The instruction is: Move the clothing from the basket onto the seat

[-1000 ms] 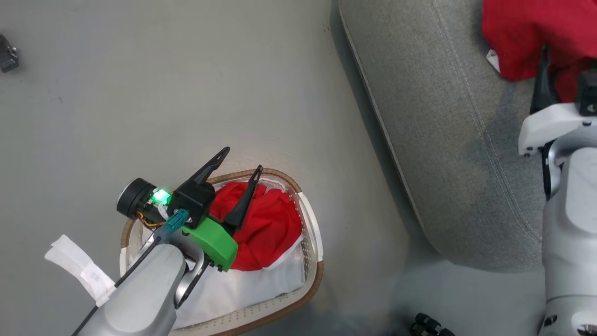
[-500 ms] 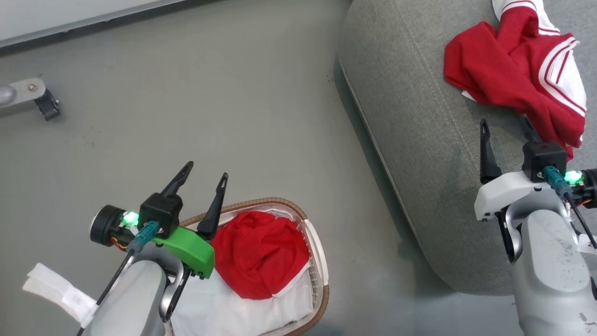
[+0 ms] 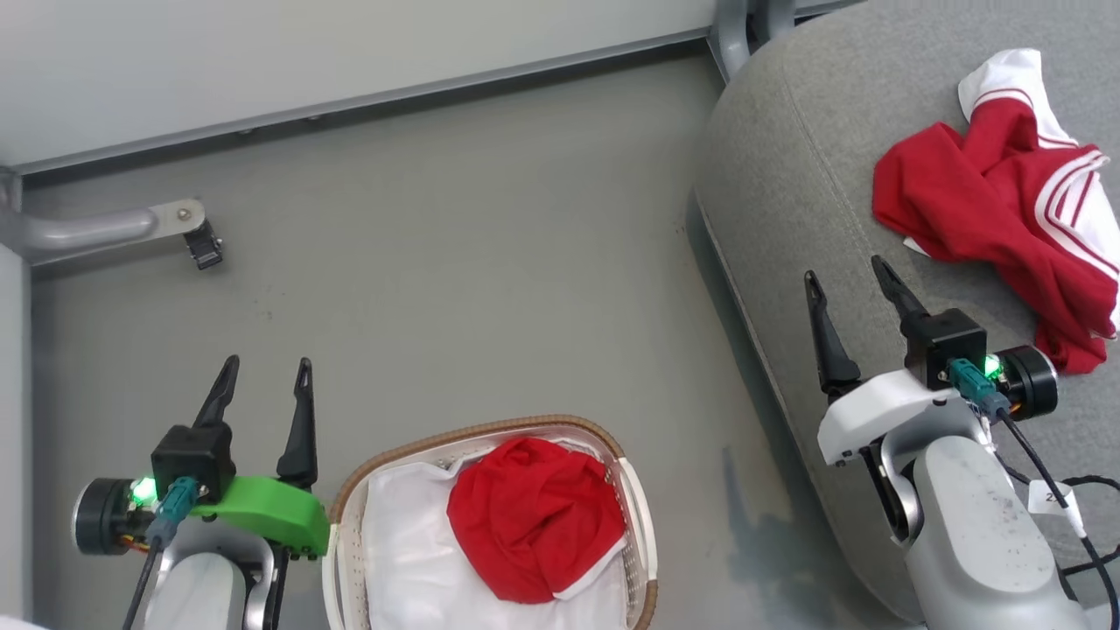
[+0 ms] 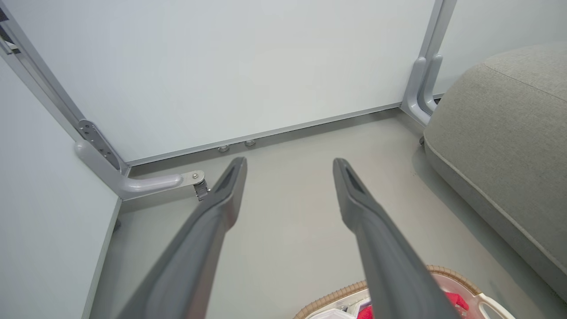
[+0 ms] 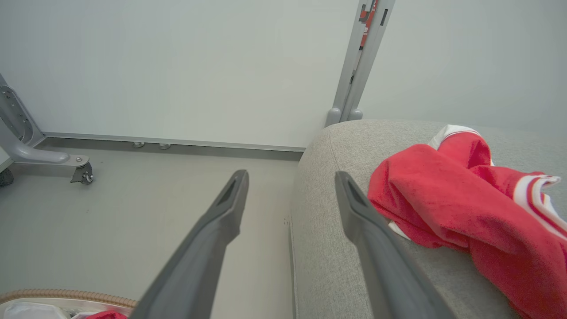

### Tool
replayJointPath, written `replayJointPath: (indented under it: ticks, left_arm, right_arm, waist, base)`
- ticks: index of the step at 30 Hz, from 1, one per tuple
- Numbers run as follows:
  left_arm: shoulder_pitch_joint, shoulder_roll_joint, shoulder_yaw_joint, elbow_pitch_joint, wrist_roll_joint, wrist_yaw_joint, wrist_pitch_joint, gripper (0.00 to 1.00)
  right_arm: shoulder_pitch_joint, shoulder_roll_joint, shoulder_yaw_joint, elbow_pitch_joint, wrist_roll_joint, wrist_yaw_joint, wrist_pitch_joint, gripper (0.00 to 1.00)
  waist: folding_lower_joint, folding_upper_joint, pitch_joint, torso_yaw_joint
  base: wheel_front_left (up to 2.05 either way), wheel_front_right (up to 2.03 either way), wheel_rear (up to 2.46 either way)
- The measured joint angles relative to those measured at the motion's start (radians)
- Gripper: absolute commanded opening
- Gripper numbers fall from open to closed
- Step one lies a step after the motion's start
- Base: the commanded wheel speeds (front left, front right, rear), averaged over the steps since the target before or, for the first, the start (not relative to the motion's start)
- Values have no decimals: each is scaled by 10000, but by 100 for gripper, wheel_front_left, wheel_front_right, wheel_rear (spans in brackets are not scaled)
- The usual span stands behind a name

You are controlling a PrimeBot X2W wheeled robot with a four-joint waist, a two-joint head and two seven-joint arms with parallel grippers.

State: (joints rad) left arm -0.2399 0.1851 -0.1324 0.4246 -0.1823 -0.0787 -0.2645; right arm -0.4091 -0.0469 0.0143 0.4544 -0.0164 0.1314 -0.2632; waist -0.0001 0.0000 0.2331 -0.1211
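Note:
A crumpled red garment (image 3: 534, 521) lies in the white basket (image 3: 472, 429) with the tan woven rim, on its white liner (image 3: 398, 551). My left gripper (image 3: 268, 367) stands open and empty over the floor, left of the basket. A second piece of clothing, red with white striped panels (image 3: 997, 201), lies loose on the grey seat (image 3: 787, 175). My right gripper (image 3: 844, 271) hangs open over the seat's near edge, just left of that garment and apart from it. The right wrist view has the garment (image 5: 443, 199) on the seat (image 5: 328, 221), right of my open gripper (image 5: 291, 175).
A pale wall panel runs along the back. A grey metal foot with a caster (image 3: 188, 229) juts over the floor at the left, and a metal post (image 3: 744, 26) stands by the seat's far corner. Grey floor (image 3: 481, 262) lies between basket and seat.
The head view has shifted and takes in more of the room. My left gripper went from above the basket to its left side. My right gripper backed away from the garment on the seat.

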Motion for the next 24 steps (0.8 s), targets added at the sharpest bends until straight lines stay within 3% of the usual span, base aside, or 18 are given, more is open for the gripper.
replayJointPath:
  ticks: [15,24]
  left_arm:
    - [1911,-997,2006,-205,523,-245,2,100]
    - [2253,-1227,2019,92,570,-449,0,100]
  right_arm:
    - [1474,-13,347,31,784,0,0,100]
    - [1770,-13,420,42,882,0,0,100]
  waist:
    - [0,0,-1343,663]
    - [0,0,-1554,627]
  base:
    - [0,0,0]
    - [0,0,0]
